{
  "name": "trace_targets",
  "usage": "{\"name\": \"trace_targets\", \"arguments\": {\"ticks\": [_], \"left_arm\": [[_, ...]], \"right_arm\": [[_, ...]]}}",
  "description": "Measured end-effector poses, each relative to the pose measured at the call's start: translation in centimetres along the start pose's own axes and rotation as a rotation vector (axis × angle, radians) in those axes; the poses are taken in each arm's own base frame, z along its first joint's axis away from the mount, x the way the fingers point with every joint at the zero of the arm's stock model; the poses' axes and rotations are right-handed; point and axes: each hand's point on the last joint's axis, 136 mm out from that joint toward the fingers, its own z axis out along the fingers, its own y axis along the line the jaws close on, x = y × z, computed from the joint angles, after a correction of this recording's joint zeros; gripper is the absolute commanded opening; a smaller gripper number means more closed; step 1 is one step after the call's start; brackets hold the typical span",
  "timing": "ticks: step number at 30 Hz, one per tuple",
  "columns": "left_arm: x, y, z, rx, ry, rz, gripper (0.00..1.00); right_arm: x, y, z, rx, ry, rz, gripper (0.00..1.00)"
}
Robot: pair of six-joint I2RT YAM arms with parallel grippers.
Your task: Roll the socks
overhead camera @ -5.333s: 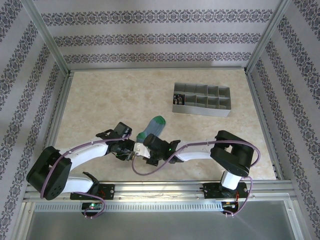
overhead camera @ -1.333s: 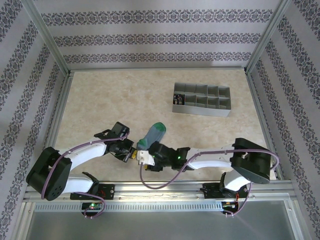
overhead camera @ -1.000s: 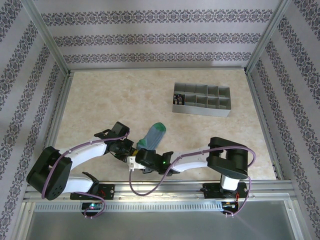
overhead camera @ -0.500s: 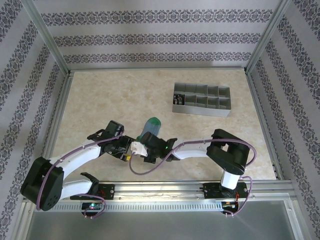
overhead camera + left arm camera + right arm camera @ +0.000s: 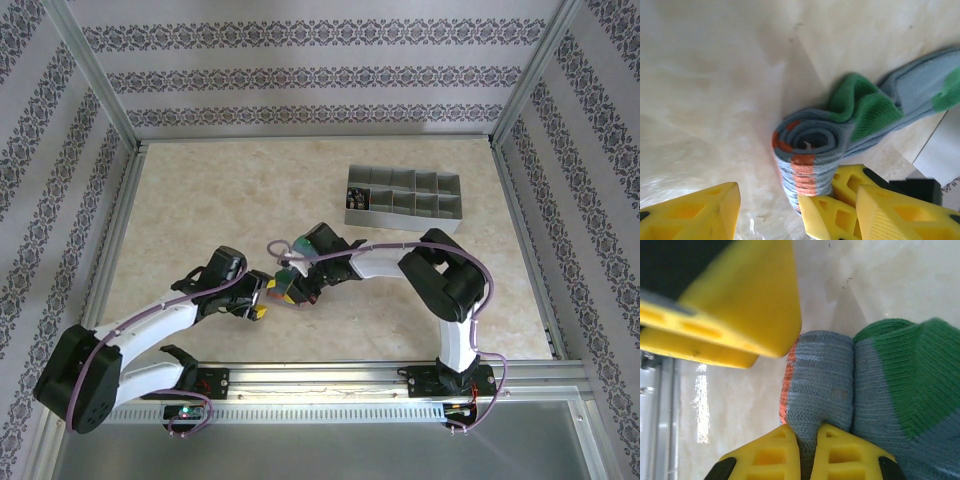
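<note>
Knitted blue-teal sock (image 5: 810, 150), soft, light and likely to spring open, lies part-rolled mid-frame on the tabletop (image 5: 715, 75), right hand (image 5: 807, 440) pinching the roll's rim, left hand (image 5: 799, 195) spread astride it, probably best gripped across the whole roll.

The sock (image 5: 283, 290) lies on table (image 5: 220, 190) between left pincer (image 5: 257, 301) and right pincer (image 5: 303, 285).

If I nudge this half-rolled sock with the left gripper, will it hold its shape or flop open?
Probably floppy: the sock is soft knit, its unrolled tail lying limp on the table. The roll would likely loosen if freed, as just the right gripper pinches its layers. Being round, it may roll along the smooth table when nudged.
</note>
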Motion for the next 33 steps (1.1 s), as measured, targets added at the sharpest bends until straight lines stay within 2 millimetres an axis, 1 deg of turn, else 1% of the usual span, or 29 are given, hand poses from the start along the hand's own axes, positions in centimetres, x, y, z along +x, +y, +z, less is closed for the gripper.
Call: {"name": "trace_targets", "arguments": {"ticks": [4, 8, 11, 13, 14, 15, 16, 17, 18, 20, 21, 23, 25, 26, 28, 30, 32, 33], "left_arm": [[0.1, -0.2, 1.2, -0.001, 0.010, 0.014, 0.60], [-0.3, -0.1, 2.3, -0.016, 0.008, 0.011, 0.57], [-0.3, 0.1, 3.0, -0.035, 0.016, 0.002, 0.51], [-0.3, 0.2, 3.2, -0.056, 0.020, -0.008, 0.38], [-0.3, 0.5, 3.3, -0.070, 0.024, -0.013, 0.29], [-0.2, 0.5, 3.5, -0.076, 0.028, -0.018, 0.15], [-0.1, 0.4, 3.7, -0.077, 0.029, -0.018, 0.05], [0.0, 0.2, 3.8, -0.078, 0.031, -0.014, 0.00], [0.0, -0.1, 3.9, -0.073, 0.029, -0.009, 0.00], [0.2, -0.2, 3.9, -0.082, 0.024, -0.003, 0.00], [0.4, -0.1, 3.8, -0.092, 0.024, 0.000, 0.00], [0.8, 0.2, 3.5, -0.117, 0.023, 0.003, 0.00], [0.9, 1.1, 2.8, -0.154, 0.011, -0.008, 0.00], [0.8, 1.6, 2.5, -0.175, 0.002, -0.015, 0.00], [0.7, 2.4, 1.8, -0.212, -0.013, -0.027, 0.00], [0.7, 3.0, 1.4, -0.245, -0.019, -0.039, 0.00], [0.7, 3.2, 1.2, -0.262, -0.022, -0.045, 0.00], [0.7, 3.3, 1.2, -0.267, -0.022, -0.047, 0.00]], "right_arm": [[0.0, -0.5, -0.3, -0.098, -0.009, 0.121, 0.00], [0.2, -0.4, -0.4, -0.160, -0.006, 0.187, 0.00], [0.3, -0.3, -0.5, -0.178, 0.001, 0.214, 0.00], [0.4, -0.3, -0.4, -0.183, 0.006, 0.227, 0.00], [0.5, -0.2, -0.5, -0.184, 0.009, 0.235, 0.00], [0.5, -0.2, -0.5, -0.186, 0.011, 0.238, 0.00], [0.6, -0.1, -0.5, -0.187, 0.015, 0.241, 0.02], [0.7, 0.0, -0.5, -0.187, 0.019, 0.247, 0.07], [0.8, 0.0, -0.7, -0.179, 0.023, 0.251, 0.13], [1.0, -0.2, -1.0, -0.135, 0.021, 0.231, 0.25], [1.2, -0.1, -1.1, -0.108, 0.019, 0.211, 0.31], [1.8, 0.4, -1.5, -0.032, 0.008, 0.143, 0.40], [2.9, 1.5, -2.2, 0.072, -0.004, 0.036, 0.45], [3.5, 2.5, -2.5, 0.121, -0.006, -0.034, 0.48], [4.3, 4.7, -2.6, 0.213, -0.010, -0.211, 0.50], [4.1, 6.9, -2.0, 0.300, -0.008, -0.396, 0.51], [3.6, 8.1, -1.2, 0.378, -0.011, -0.536, 0.52], [3.7, 8.2, -0.8, 0.419, -0.002, -0.591, 0.52]]}}
